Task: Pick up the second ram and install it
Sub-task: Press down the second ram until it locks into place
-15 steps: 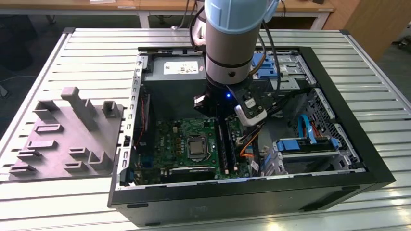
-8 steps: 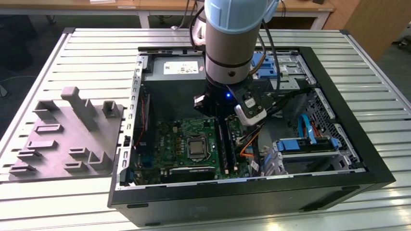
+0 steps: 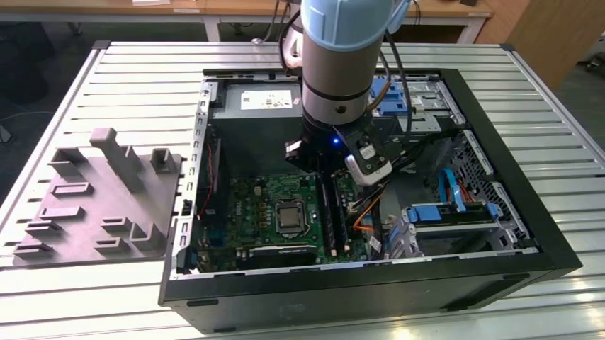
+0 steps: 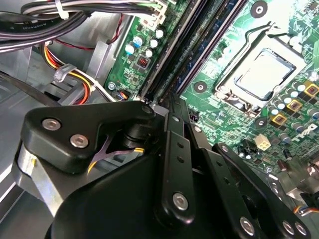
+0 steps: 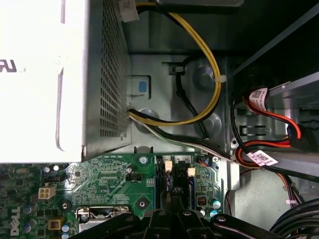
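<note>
- One gripper (image 4: 172, 102) is low inside the case, tips drawn narrow over the memory slots. Whether they pinch anything cannot be told.
- Second ram (image 4: 193, 47) stands on edge in a slot on the motherboard (image 4: 144, 67), directly below the tips.
- Judged light, stiff, thin and fragile. Best held by the long top edge, mid-length, clear of the chips.
</note>
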Robot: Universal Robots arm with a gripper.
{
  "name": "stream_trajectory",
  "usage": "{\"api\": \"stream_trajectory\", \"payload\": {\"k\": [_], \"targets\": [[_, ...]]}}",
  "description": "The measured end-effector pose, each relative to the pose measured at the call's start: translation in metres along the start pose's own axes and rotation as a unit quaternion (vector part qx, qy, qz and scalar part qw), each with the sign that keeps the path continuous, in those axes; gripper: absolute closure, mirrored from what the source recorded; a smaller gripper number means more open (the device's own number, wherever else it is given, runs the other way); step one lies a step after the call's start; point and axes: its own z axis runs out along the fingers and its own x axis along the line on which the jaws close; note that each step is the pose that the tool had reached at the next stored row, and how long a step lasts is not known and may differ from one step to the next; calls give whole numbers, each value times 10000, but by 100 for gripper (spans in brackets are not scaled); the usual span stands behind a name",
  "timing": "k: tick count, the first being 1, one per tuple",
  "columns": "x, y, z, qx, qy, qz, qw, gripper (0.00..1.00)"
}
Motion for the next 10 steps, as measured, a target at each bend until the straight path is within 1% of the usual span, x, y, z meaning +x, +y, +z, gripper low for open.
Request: {"api": "stream_trajectory", "payload": {"k": [5, 8, 9, 10], "targets": [[1, -2, 28, -1, -1, 0, 10000, 90], [1, -3, 29, 0, 0, 0, 10000, 90], [3, -5, 54, 1, 0, 0, 10000, 90], [3, -6, 60, 1, 0, 0, 10000, 90]]}}
